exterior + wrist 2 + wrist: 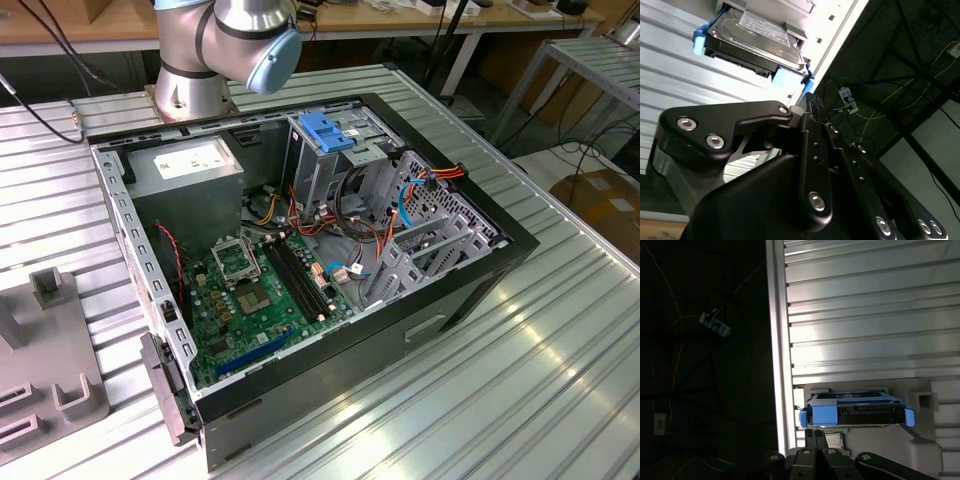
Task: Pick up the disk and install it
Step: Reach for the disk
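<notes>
Pick-up looks underway: the pincer [818,441], fully shut, hangs near the disk [855,412] in its grey holder [890,450]; gripping calls for squaring up.

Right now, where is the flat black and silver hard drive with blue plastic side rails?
In both wrist views the disk lies on a pale grey holder on the ribbed metal table, close to the table's edge.
</notes>
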